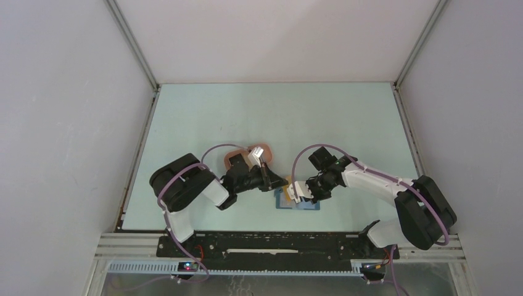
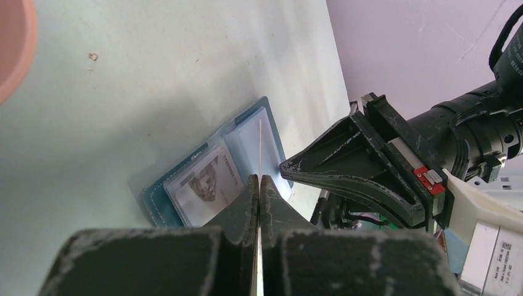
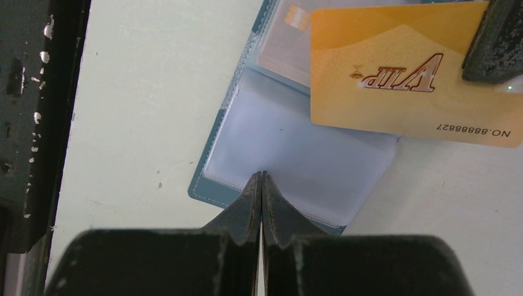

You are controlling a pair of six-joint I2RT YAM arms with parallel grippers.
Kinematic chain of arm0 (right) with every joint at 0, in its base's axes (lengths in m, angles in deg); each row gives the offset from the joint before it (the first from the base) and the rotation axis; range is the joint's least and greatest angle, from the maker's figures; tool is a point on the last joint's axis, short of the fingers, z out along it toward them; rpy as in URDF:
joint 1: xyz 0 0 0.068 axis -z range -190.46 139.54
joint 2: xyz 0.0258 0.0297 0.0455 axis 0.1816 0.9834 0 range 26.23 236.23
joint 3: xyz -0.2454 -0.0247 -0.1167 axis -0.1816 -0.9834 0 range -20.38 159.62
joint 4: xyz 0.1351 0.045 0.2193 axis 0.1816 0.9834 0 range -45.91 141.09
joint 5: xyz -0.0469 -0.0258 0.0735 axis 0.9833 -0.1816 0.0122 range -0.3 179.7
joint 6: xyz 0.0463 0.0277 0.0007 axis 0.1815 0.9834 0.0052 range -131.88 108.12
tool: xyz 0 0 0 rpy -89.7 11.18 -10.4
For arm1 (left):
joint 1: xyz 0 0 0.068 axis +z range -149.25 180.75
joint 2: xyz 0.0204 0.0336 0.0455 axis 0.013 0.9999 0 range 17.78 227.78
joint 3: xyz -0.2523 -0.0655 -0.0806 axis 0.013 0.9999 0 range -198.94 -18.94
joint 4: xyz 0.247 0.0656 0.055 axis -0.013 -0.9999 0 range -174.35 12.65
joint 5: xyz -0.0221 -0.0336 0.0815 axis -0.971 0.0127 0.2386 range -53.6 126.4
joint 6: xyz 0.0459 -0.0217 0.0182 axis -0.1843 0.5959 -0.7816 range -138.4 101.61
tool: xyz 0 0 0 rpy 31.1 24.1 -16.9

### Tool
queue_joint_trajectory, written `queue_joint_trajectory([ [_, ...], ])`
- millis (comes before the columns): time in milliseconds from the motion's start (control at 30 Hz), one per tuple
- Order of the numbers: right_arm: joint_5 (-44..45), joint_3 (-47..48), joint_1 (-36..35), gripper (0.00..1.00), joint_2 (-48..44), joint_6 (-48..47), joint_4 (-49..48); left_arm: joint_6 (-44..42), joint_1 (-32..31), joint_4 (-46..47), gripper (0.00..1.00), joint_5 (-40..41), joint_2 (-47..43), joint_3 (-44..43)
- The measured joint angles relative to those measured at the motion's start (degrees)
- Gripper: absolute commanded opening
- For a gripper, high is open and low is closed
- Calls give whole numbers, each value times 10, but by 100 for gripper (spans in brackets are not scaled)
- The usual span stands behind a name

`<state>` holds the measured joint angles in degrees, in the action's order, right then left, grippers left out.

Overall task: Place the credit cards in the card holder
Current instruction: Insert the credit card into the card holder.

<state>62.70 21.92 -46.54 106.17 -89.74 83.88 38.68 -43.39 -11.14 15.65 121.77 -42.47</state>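
Observation:
The card holder lies open on the table, a grey printed card tucked in one clear slot. My left gripper is shut on the yellow-orange credit card, which hangs tilted over the holder's upper half; from the left wrist it shows edge-on as a thin line. My right gripper is shut, its tips against the empty clear slot of the card holder. I cannot tell whether it pinches the plastic. Its dark fingers sit just right of the card.
A salmon-pink oval tray sits behind the left gripper; its rim shows in the left wrist view. Grey walls enclose the table on three sides.

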Motion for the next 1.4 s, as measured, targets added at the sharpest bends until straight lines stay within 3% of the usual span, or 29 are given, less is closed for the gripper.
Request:
queue_joint_trajectory([
  [800, 0, 0, 0, 3, 0, 1, 0, -19, -3, -85, 0, 0, -5, -21],
  [1400, 1, 0, -1, 3, 0, 2, 0, -20, -12, -93, 0, -5, -6, -44],
])
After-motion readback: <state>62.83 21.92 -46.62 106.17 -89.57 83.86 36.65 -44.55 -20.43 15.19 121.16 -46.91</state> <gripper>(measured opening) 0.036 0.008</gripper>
